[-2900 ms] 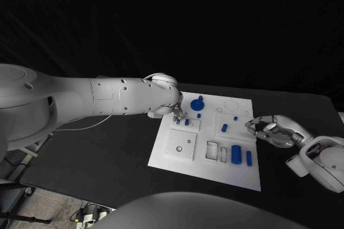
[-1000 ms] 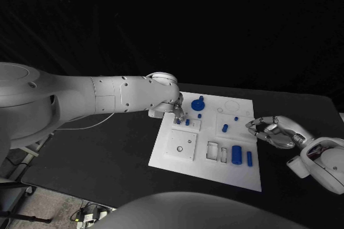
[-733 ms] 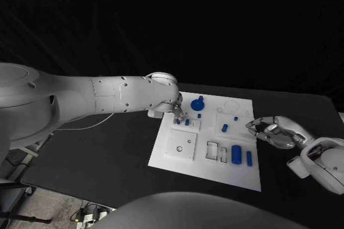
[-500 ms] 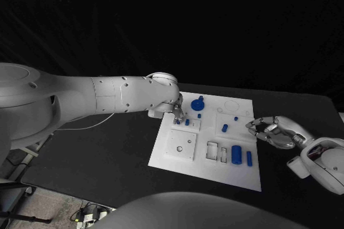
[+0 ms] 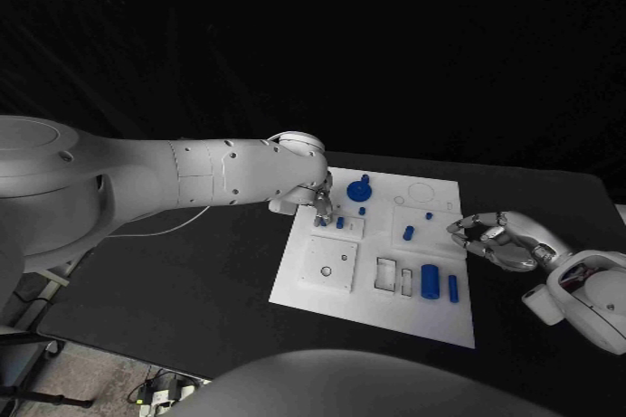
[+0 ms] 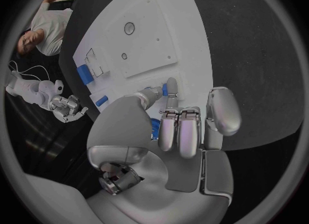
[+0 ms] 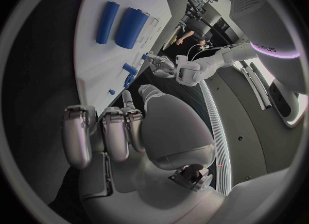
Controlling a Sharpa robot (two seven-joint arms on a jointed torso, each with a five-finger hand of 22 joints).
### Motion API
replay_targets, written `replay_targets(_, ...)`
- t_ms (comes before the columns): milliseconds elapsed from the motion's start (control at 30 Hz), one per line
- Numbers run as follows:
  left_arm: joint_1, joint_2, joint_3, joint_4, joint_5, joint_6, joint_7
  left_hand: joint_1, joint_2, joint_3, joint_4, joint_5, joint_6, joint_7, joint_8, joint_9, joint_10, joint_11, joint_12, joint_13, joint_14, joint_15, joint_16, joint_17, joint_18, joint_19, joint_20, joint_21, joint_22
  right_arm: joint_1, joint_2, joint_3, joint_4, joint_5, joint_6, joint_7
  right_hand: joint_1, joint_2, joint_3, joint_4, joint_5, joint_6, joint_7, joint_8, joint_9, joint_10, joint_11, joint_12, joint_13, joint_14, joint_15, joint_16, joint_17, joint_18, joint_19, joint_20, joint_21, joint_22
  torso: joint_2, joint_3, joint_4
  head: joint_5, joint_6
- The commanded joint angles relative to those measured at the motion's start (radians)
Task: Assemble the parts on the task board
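Your left hand (image 5: 317,203) pinches a small blue peg (image 6: 165,87) on the flat white task board (image 5: 342,289). Your right hand (image 5: 497,239) hovers beside the board, fingers curled on nothing.

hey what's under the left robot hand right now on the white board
Under the left robot hand, fingertips reach small blue pegs near the task board edge. Whether it holds one is hidden.
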Motion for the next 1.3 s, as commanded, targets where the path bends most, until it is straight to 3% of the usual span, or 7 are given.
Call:
replay_targets(33,-0.005,0.004,-0.002,-0.005,-0.022,0.039,0.004,-0.006,0.011,-0.007,-0.006,-0.013,-0.019,0.0,-0.012,-0.007,0.103,0.011,0.001,0.262,0.105,0.009,0.002,0.263,0.007,-0.009,0.004,-0.007,0.169,-0.001,-0.001,0.0,0.002,-0.003,0.005,0.005,-0.003,-0.005,0.007,-0.002,0.002,0.001,0.003,0.007,0.001,0.115,0.0,-0.003,0.261,0.106,0.009,0.003,0.263,0.004,0.001,0.002,-0.006,0.219,0.0,0.0001,0.0,0.0,0.0)
replay_targets(300,-0.008,0.008,-0.002,-0.011,-0.025,0.079,0.003,-0.094,-0.008,-0.133,0.104,-0.131,-0.18,0.038,-0.113,-0.076,0.099,0.033,-0.003,0.259,0.105,0.027,0.002,0.263,0.009,-0.015,0.017,-0.029,0.165,-0.001,-0.001,0.0,0.002,-0.003,0.006,0.005,-0.003,-0.005,0.007,-0.002,0.002,0.001,0.003,0.007,0.001,0.115,0.001,-0.003,0.261,0.106,0.009,0.003,0.263,0.003,0.002,0.002,-0.005,0.22,0.0,0.0,-0.0001,-0.001,0.0)
replay_targets(400,-0.008,0.009,-0.002,-0.014,-0.026,0.089,0.003,-0.104,-0.01,-0.163,0.132,-0.161,-0.204,0.048,-0.135,-0.102,0.098,0.042,-0.004,0.258,0.105,0.034,0.002,0.263,0.01,-0.016,0.024,-0.034,0.164,-0.001,-0.002,0.0,0.002,-0.003,0.006,0.005,-0.003,-0.006,0.007,-0.002,0.002,0.001,0.003,0.007,0.001,0.115,0.001,-0.003,0.261,0.106,0.009,0.003,0.263,0.003,0.002,0.002,-0.005,0.22,0.0,0.0,-0.0001,-0.002,0.0)
replay_targets(767,-0.009,0.005,-0.002,-0.023,-0.037,0.113,0.003,-0.132,-0.02,-0.254,0.21,-0.22,-0.215,0.073,-0.15,-0.148,0.097,0.066,-0.005,0.257,0.105,0.055,0.002,0.263,0.01,-0.014,0.042,-0.039,0.165,-0.001,-0.005,0.0,0.002,-0.003,0.008,0.005,0.0,-0.007,0.01,-0.005,0.004,0.001,0.003,0.008,0.002,0.115,0.0,-0.003,0.261,0.106,0.009,0.003,0.263,0.003,0.002,0.003,-0.005,0.22,0.0,-0.0001,0.0002,-0.005,0.0)
replay_targets(933,-0.009,-0.008,-0.002,-0.014,-0.067,0.117,0.004,-0.187,-0.039,-0.319,0.214,-0.229,-0.255,0.075,-0.162,-0.161,0.095,0.066,-0.007,0.256,0.105,0.054,0.002,0.263,0.01,-0.012,0.045,-0.037,0.166,-0.001,-0.006,0.0,0.002,-0.003,0.008,0.005,0.002,-0.008,0.011,-0.007,0.004,0.001,0.003,0.008,0.002,0.115,0.0,-0.003,0.261,0.106,0.009,0.003,0.263,0.003,0.002,0.003,-0.005,0.22,0.0,-0.0006,0.0,-0.008,0.0)
replay_targets(1067,-0.007,-0.023,-0.002,-0.006,-0.076,0.127,0.007,-0.159,-0.053,-0.345,0.213,-0.227,-0.338,0.069,-0.171,-0.156,0.078,0.062,-0.023,0.244,0.105,0.052,0.002,0.263,0.011,-0.015,0.043,-0.043,0.165,-0.001,-0.006,0.0,0.001,-0.003,0.008,0.005,0.002,-0.008,0.011,-0.007,0.004,0.001,0.003,0.008,0.002,0.115,0.0,-0.003,0.261,0.106,0.009,0.003,0.263,0.003,0.002,0.003,-0.005,0.22,0.0,-0.0003,-0.0002,-0.013,0.0)
replay_targets(1300,0.018,-0.054,-0.001,0.018,-0.03,0.131,0.022,0.041,-0.094,-0.258,0.188,-0.228,-0.382,0.059,-0.102,-0.116,0.056,0.055,-0.042,0.23,0.105,0.049,0.002,0.263,0.015,-0.032,0.04,-0.069,0.16,-0.001,-0.007,0.0,0.0,-0.003,0.007,0.006,0.003,-0.009,0.012,-0.008,0.005,0.001,0.003,0.008,0.002,0.115,0.0,-0.003,0.261,0.106,0.009,0.003,0.263,0.003,0.003,0.003,-0.005,0.22,0.001,-0.0006,-0.0007,-0.019,0.0)
